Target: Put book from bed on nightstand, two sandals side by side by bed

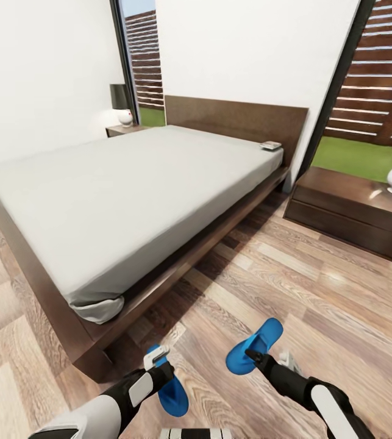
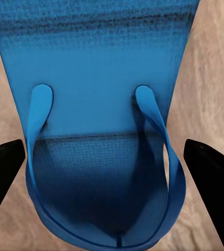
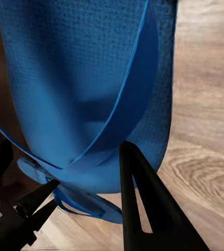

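White walls [image 1: 49,67], plank floor [image 1: 317,292], black-framed windows [image 1: 366,85].

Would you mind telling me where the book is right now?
In the head view, the book lies on the bed's far right corner, by the headboard, near the right nightstand.

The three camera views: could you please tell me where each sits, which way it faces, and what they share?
Head view: on the robot's head, looking down at the bed, both arms low in frame.
Left wrist view: by the left gripper, facing a blue sandal; open fingers flank it.
Right wrist view: by the right gripper, closed on the other sandal.
Shared: both sandals also appear in the head view.
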Motion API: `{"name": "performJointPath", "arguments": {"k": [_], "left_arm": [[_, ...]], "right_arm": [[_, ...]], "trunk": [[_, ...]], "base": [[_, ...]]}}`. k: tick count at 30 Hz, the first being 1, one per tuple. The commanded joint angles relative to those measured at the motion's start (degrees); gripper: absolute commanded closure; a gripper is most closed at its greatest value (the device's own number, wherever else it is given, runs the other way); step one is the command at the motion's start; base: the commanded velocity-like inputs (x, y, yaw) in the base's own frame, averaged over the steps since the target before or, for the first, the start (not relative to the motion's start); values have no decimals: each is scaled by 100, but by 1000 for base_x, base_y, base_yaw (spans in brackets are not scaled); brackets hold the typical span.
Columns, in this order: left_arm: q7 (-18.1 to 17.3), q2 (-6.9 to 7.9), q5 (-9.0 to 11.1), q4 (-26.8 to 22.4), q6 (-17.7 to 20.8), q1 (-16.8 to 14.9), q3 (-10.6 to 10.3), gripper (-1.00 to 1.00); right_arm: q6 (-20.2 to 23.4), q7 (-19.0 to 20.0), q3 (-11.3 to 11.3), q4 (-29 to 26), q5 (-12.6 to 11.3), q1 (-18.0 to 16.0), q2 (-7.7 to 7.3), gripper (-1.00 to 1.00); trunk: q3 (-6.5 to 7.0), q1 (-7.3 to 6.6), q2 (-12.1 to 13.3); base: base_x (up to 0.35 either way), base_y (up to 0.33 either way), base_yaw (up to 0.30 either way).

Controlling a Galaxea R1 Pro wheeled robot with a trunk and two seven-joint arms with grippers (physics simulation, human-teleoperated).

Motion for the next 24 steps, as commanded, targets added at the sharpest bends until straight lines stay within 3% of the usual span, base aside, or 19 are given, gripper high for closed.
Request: {"name": "performJointPath", "arguments": {"k": [1,5,19,24], "left_arm": [[19,-3,-7,-20,37,1,46,100],[18,-3,-2,-141,36,1,42,100],[14,-3,-7,-233,27,1,32,100],[21,-3,-9,-236,-219,1,36,100]], "right_arm": [[1,41,3,-75,9,50,-4,100],[-93,139,-2,-336,13,248,-5,100],[-126,159,4,-388,14,288,-5,100],[-133,161,6,-388,14,289,0,100]], "trunk": [[-27,1,-3],[-116,12,-9],[-426,48,-27],[-537,61,-34]], "base": [[0,0,0],[0,0,0],[0,0,0],[0,0,0]]}}
